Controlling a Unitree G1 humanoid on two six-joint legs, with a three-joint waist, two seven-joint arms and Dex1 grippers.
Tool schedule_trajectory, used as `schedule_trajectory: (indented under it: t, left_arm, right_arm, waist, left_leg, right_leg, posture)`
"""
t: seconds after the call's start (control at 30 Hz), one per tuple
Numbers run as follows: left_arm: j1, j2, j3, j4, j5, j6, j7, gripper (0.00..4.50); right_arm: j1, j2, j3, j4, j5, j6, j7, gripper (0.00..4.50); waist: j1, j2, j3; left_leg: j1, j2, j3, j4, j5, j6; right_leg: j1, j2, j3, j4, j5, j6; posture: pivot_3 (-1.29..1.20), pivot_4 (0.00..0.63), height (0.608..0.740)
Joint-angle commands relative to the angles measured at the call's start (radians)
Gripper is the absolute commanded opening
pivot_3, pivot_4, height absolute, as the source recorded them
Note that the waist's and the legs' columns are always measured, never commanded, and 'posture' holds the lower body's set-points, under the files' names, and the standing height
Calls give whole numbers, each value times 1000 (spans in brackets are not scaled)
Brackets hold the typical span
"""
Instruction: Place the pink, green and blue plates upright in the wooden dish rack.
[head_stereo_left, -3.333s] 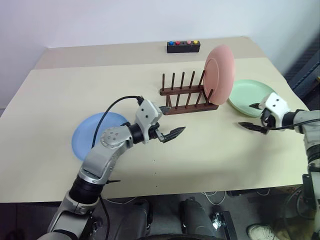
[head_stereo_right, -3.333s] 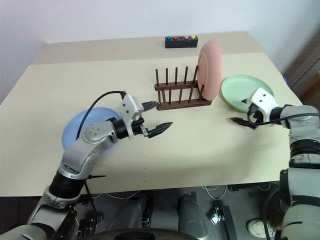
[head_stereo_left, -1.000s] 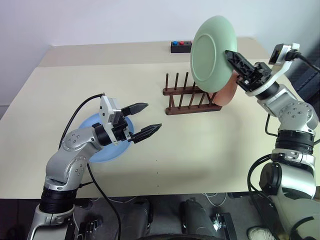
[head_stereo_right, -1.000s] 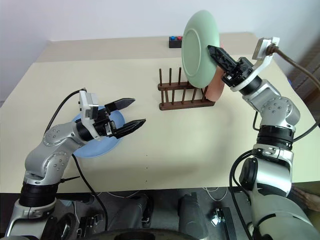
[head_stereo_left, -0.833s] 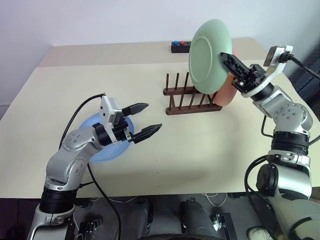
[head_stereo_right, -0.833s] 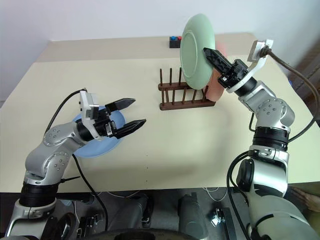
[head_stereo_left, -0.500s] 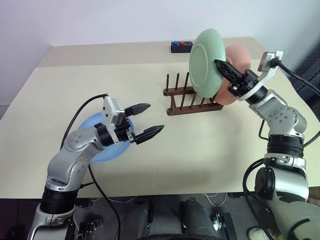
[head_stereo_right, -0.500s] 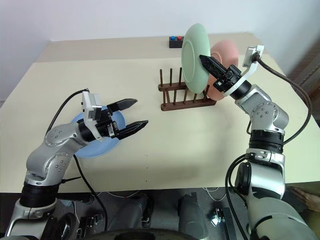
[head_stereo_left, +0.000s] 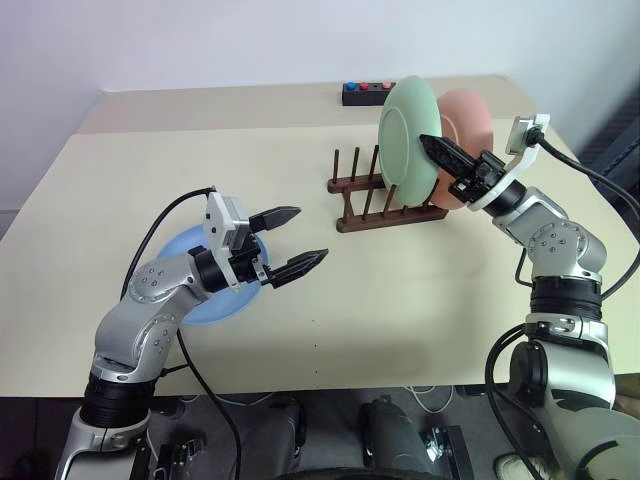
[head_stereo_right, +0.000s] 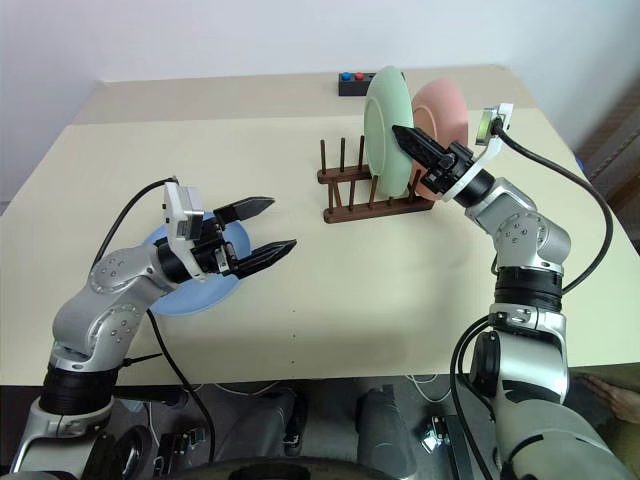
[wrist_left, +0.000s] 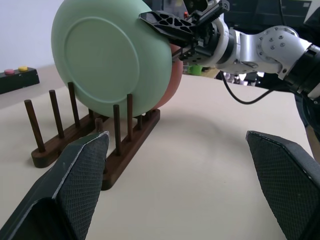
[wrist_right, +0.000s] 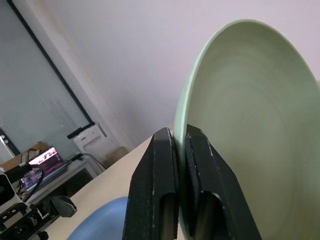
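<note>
Now I am pinching the rim of the green plate (head_stereo_left: 408, 136) between the two nearly closed fingers of my right gripper (head_stereo_left: 441, 152), and the plate is standing upright among the pegs of the wooden dish rack (head_stereo_left: 385, 206), at about one o'clock on the table (head_stereo_left: 150, 170). Directly behind it, toward three o'clock, the pink plate (head_stereo_left: 468, 118) is standing upright in the same rack. My left gripper (head_stereo_left: 288, 241) is hovering with its fingers spread wide and holding nothing. Beneath it, at about nine o'clock, the blue plate (head_stereo_left: 190, 270) is lying flat on the table. At twelve o'clock a black box with coloured buttons (head_stereo_left: 366, 93) is sitting.
</note>
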Motion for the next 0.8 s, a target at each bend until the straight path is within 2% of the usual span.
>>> schedule_trajectory:
  t: [0.03,0.23,0.57,0.8]
  left_arm:
    - [-9,4,4,-48,-13,-6,4,4500]
    - [-8,2,-1,-51,-16,-5,9,4500]
    - [-15,-4,-9,-40,-15,-9,7,4500]
    - [-21,-7,-9,-31,-12,-14,3,4500]
  right_arm:
    - [-10,-5,-4,-33,8,1,10,1473]
    - [-14,-15,9,-58,-21,-38,9,4430]
    - [-19,-34,10,-112,-111,-224,15,4475]
    - [-20,-38,-16,-116,-114,-314,18,4475]
  waist:
    - [0,0,0]
    - [0,0,0]
    - [0,0,0]
    - [-1,0,0]
  left_leg:
    - [0,0,0,0,0,0]
    - [0,0,0,0,0,0]
    - [0,0,0,0,0,0]
    - [0,0,0,0,0,0]
  right_leg:
    - [0,0,0,0,0,0]
    - [0,0,0,0,0,0]
    - [0,0,0,0,0,0]
    - [0,0,0,0,0,0]
  posture:
    - [0,150,740]
    - [0,150,740]
    - [0,150,740]
    - [0,150,740]
